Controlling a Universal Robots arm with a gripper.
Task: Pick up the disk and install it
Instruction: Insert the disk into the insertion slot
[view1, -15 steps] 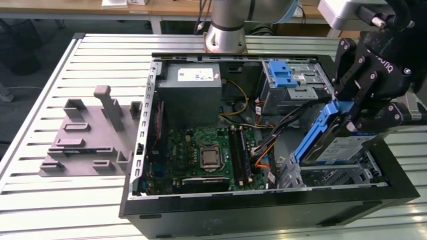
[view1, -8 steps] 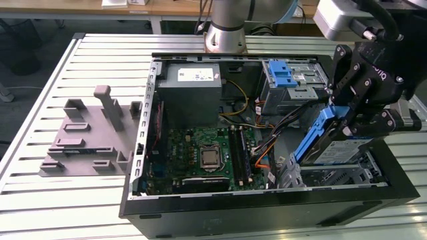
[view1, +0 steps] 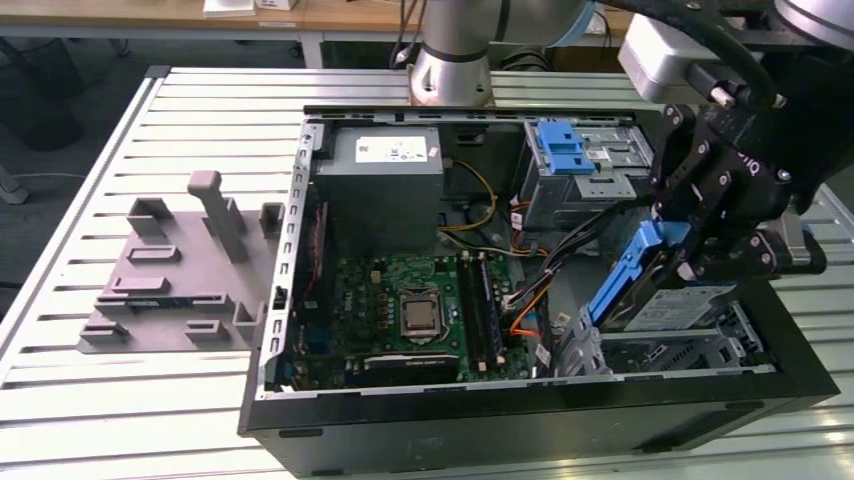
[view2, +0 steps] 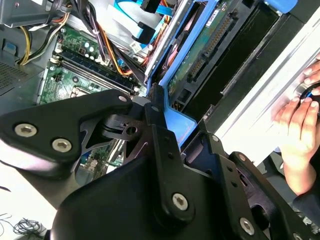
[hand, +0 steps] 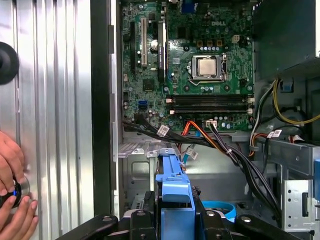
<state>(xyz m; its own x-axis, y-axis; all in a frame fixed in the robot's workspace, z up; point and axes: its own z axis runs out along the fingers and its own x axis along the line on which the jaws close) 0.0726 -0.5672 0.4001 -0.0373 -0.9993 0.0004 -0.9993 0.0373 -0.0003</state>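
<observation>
over ribbed metal table (view1: 80, 400), fingers (hand: 209, 221) clamp flat disk (view1: 662, 308).

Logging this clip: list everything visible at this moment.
computer case: one, black, open, lying on the table
table: one, silver, slatted
motherboard: one, green, inside the case
power supply: one, grey, inside the case
cables: several, black, orange, yellow, mid-case
blue latch: one, on the drive bay beside the power supply
fixture: one, grey, on the table at the exterior view's left
disk: one, silver in blue carrier, tilted over the case
person's hands: two, on the table beside the case
gripper: one, black, shut on the disk
</observation>
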